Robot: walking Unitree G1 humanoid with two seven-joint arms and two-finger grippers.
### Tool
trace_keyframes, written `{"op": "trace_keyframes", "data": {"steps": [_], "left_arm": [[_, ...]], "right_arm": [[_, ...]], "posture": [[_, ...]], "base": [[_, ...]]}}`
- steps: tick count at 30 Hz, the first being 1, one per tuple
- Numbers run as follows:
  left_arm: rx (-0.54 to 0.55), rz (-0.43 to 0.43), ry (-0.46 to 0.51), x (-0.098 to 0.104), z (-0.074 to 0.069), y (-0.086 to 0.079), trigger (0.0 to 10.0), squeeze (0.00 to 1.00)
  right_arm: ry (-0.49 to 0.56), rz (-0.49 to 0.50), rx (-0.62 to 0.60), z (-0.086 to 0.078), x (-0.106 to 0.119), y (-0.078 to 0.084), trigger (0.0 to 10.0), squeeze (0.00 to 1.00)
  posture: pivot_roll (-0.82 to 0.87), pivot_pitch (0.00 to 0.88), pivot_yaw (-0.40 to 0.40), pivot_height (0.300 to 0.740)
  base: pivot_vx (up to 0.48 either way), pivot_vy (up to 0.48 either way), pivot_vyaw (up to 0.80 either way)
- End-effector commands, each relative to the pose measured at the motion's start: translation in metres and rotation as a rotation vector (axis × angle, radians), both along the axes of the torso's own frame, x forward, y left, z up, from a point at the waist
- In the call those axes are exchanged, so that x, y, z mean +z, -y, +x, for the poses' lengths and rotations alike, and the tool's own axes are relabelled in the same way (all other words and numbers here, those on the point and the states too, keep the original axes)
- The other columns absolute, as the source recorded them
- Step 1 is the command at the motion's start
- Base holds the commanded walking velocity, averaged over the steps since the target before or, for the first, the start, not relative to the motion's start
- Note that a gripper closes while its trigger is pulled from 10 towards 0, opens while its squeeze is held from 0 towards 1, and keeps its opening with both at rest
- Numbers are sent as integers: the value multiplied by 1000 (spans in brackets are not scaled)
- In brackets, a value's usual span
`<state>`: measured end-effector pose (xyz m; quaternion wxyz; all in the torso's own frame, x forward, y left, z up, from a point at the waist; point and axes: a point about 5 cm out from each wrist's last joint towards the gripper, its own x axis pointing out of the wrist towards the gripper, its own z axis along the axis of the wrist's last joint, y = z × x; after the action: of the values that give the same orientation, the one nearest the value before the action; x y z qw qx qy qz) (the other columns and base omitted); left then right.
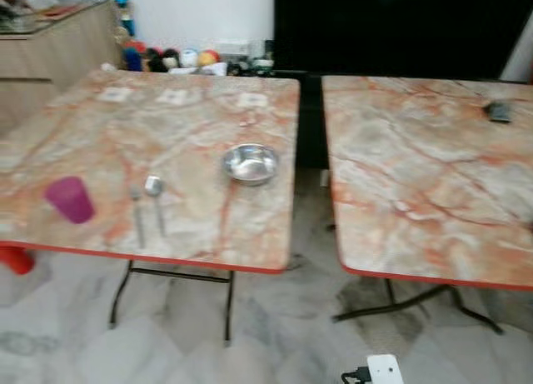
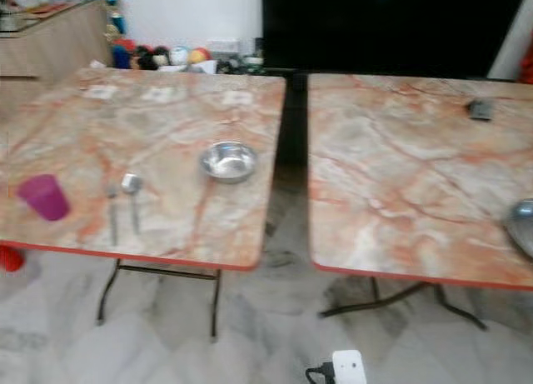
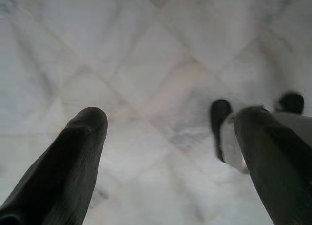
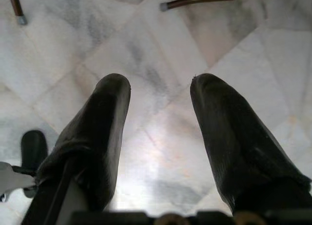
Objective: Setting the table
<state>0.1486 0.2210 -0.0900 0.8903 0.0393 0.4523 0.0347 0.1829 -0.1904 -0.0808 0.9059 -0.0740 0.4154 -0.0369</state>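
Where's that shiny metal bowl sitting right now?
The metal bowl sits on the left table, close to its right edge, with the spoon and fork to its left and the pink cup beyond them.

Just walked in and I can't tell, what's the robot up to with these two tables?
Nothing is being handled yet. The robot stands facing two marble-patterned tables, both arms hanging over the floor with the left gripper and right gripper open and empty. On the left table sit a purple cup, a fork, a spoon and a metal bowl. The right table holds a small dark object near its far edge.
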Motion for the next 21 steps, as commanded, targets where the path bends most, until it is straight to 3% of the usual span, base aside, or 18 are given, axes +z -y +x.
{"op": "trace_keyframes", "data": {"steps": [1, 21], "left_arm": [[-3, 5, -7, 0, -2, -2, 10000, 0], [8, -1, -7, 0, 1, 0, 10000, 0]], "right_arm": [[-17, -1, 0, -5, -3, -1, 10000, 0], [-6, -1, 36, -6, -3, -1, 10000, 0]], "posture": [[-9, 50, 21, 740], [0, 67, 10, 740]], "base": [[0, 480, 0], [0, 480, 0]]}}
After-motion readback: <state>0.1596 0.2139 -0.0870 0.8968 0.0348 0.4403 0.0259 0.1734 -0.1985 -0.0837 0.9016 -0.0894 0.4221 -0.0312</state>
